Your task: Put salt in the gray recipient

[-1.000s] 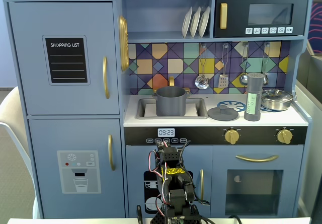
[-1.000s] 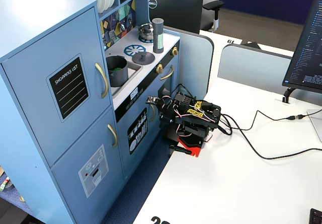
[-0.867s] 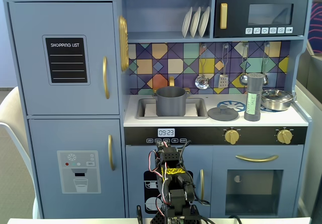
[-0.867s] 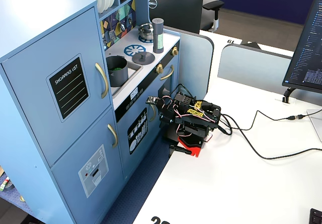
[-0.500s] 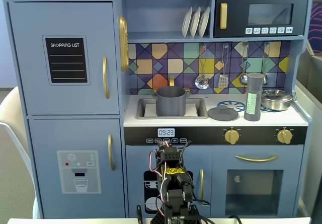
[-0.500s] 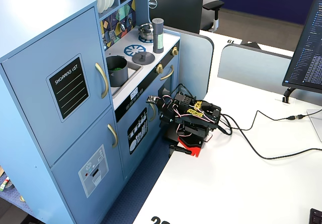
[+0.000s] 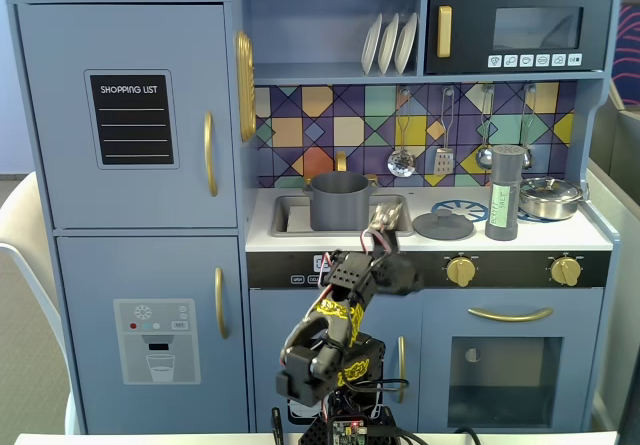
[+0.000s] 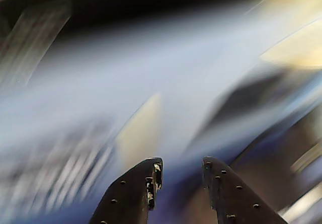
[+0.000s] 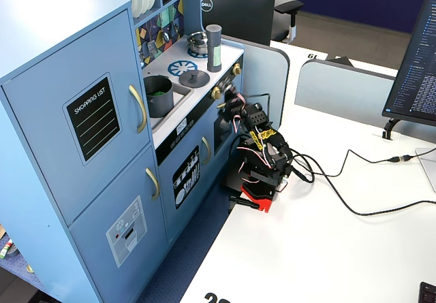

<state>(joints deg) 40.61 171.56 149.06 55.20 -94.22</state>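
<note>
- Salt (image 7: 503, 193): upright on the counter (image 7: 585, 237) at the right in a fixed view, just left of the steel pan (image 7: 549, 198), right of the flat lid (image 7: 443, 225); label facing the camera.
- Seen too in a fixed view (image 9: 214, 48), standing near the counter's front edge, beside the lid (image 9: 193, 78).
- Pot (image 7: 340, 201): sitting in the sink (image 7: 287, 217), left of the lid, well apart from salt; something green inside in a fixed view (image 9: 159, 95).
- Gripper (image 7: 382, 227): raised before the counter's front edge, between pot and lid in a fixed view, touching neither; folded arm (image 7: 335, 340) below on the white table (image 9: 340, 248).
- Gripper (image 8: 182, 169) in the wrist view: two dark fingers (image 8: 136, 194) parted with a clear gap, released, holding nothing; all beyond heavily blurred, nothing recognisable.
- Gripper (image 9: 231, 102) in a fixed view: up by the yellow knobs (image 9: 215, 93), below salt's level, apart from it.
- Plates (image 7: 390, 43) upright on the shelf above; utensils (image 7: 443, 130) hanging on the tiled wall.
</note>
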